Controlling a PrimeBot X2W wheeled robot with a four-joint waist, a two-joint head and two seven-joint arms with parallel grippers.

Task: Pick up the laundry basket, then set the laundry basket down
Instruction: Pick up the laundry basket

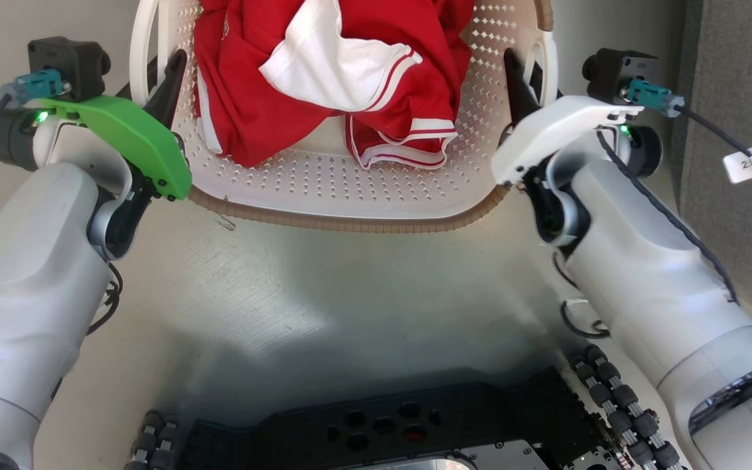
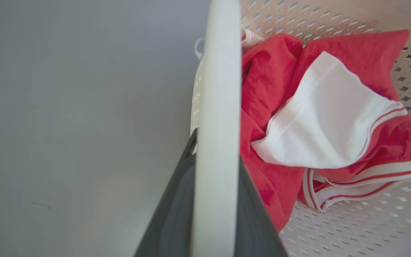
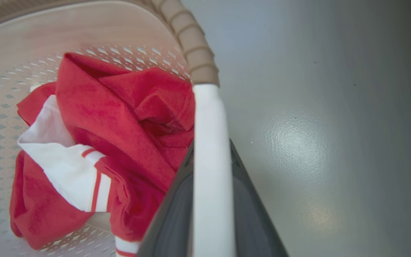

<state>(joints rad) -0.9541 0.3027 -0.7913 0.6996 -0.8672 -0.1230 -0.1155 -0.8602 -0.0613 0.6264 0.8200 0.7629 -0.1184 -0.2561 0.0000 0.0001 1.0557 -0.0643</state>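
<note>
Grey floor (image 1: 324, 294) under laundry basket (image 1: 350, 189), far end beyond frame.

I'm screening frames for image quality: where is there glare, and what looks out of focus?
Head view: a pale sheen on the floor below the laundry basket. Right wrist view: soft glare patches on the floor; the white handle is blurred. Left wrist view: handle and dark fingers are soft, the red shirt sharper.

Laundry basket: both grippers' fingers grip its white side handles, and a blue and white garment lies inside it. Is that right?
Not quite: the garment is red and white, not blue, as the head view shows. The rest holds: the left gripper and right gripper do grip the laundry basket by its white side handles.
</note>
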